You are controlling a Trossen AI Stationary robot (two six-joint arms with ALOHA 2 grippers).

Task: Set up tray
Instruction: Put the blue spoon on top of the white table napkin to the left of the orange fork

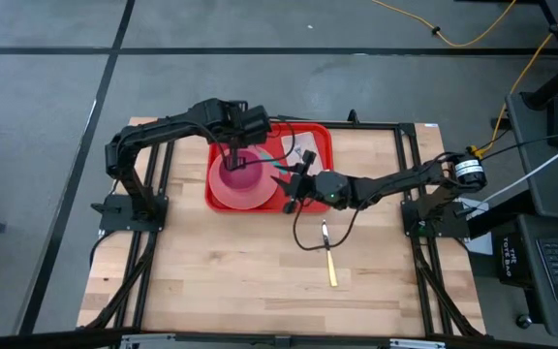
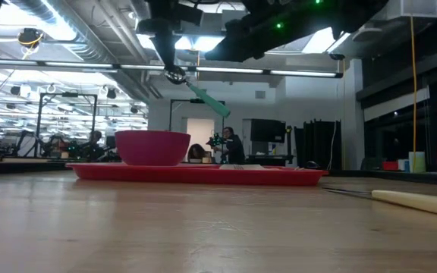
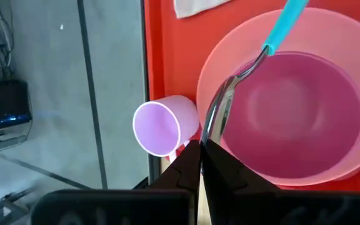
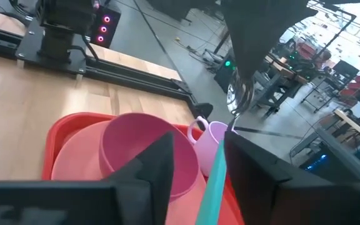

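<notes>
Your glossy red plastic tray [image 1: 313, 145] sits at the far edge of the pale wooden tabletop, carrying a round pink bowl [image 1: 241, 175] on a plate. The left gripper [image 3: 200, 153] is clamped on a metal spoon [image 3: 220, 106] with a teal handle; the right gripper [image 4: 195, 153] hangs spread apart beside the bowl.

The tray [image 1: 316, 142] is glossy red plastic; the spoon [image 3: 220, 109] bowl between the left fingers is shiny metal; the surface [image 1: 240, 271] is pale wood.
</notes>
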